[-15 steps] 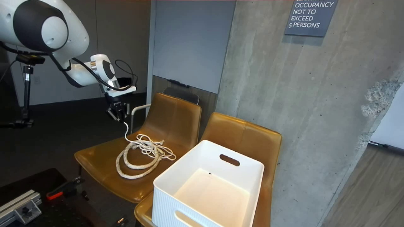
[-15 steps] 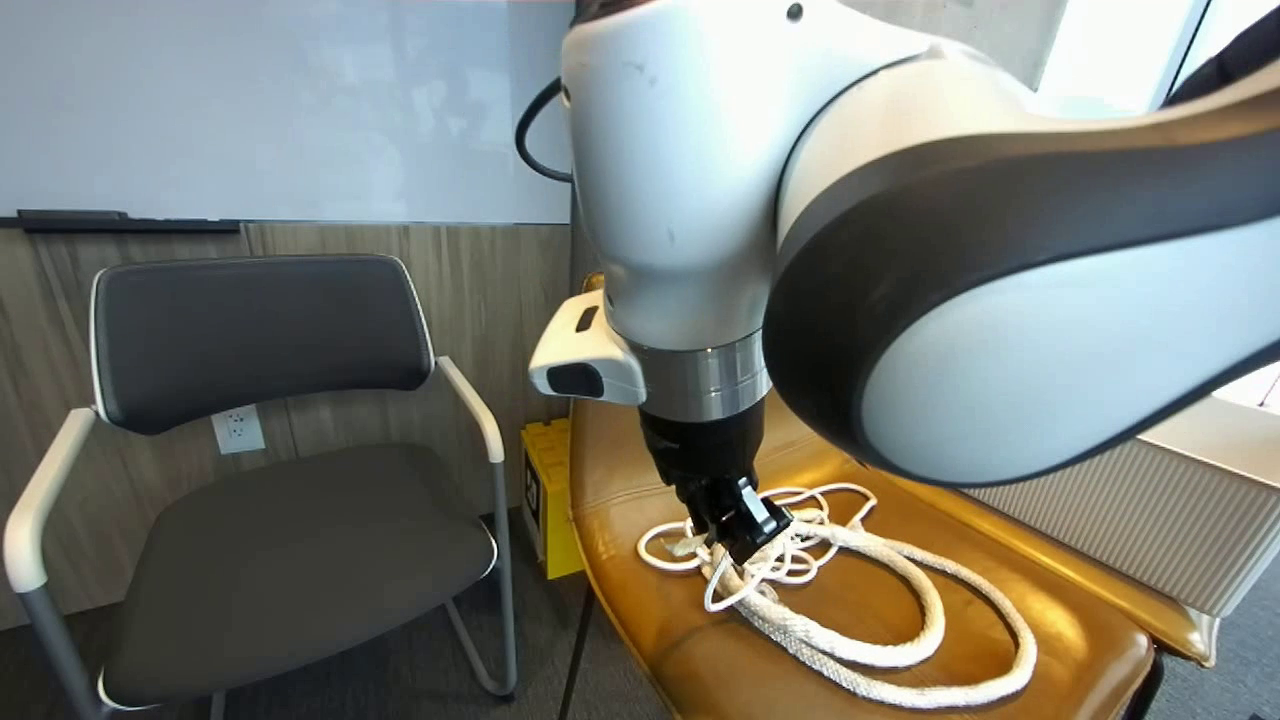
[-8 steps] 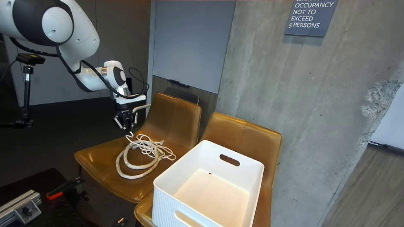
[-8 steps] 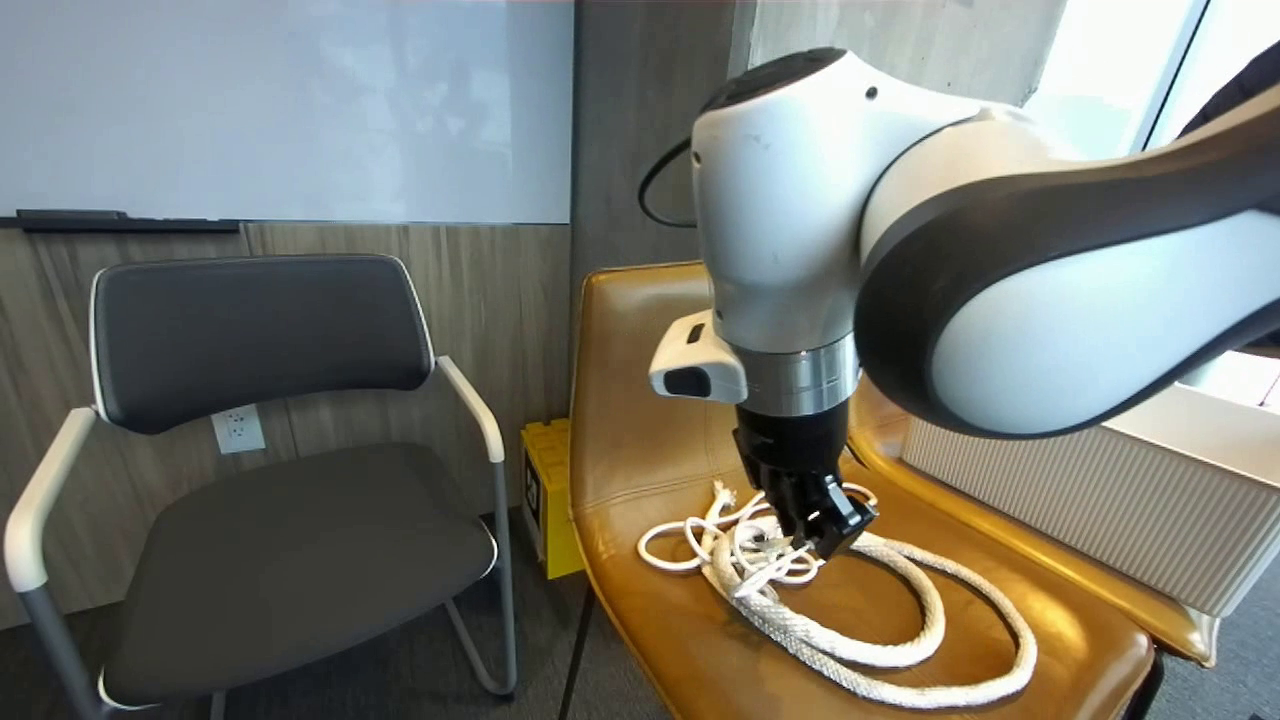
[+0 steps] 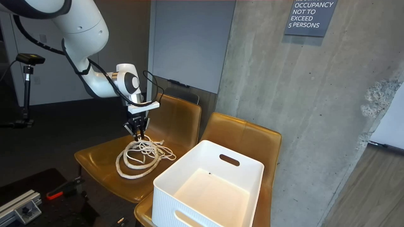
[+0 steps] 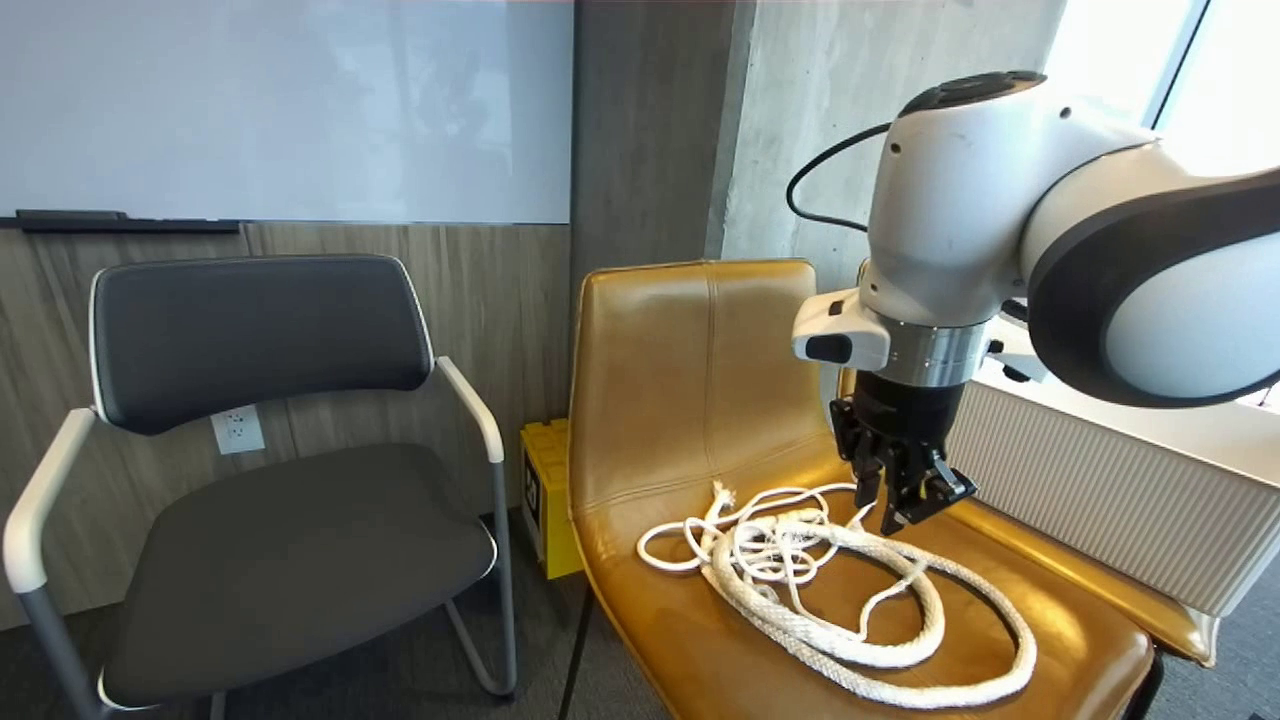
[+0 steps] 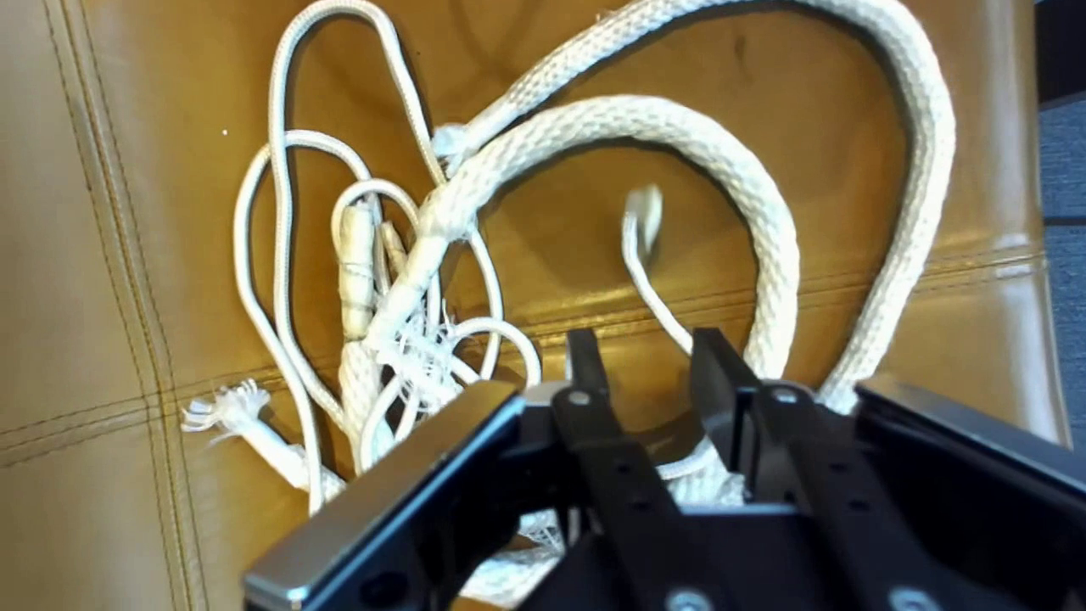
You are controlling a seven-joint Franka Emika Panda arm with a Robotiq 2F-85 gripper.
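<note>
White rope [image 7: 776, 255] on tan leather seat [image 5: 98, 157], looping beyond and beneath gripper [image 7: 646, 348]. Fingers [image 7: 587, 365] parted, nothing pinched between tips afaict. Stray thin end [image 7: 642, 225], kinda blurry, just ahead of tips; can't tell if its cord touches one. Messy thin cord [image 7: 282, 221] left of fingers in wrist view. Progress imo: maybe partway, rope down on seat and out of grip; thin cord lies ungathered. White bin [image 5: 208, 157] well apart from fingers, rope outside it.

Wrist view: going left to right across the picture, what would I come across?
Frayed rope tip, beige wrapped rope end, gripper fingertips, outer bend of the thick rope, blue-gray carpet.
</note>
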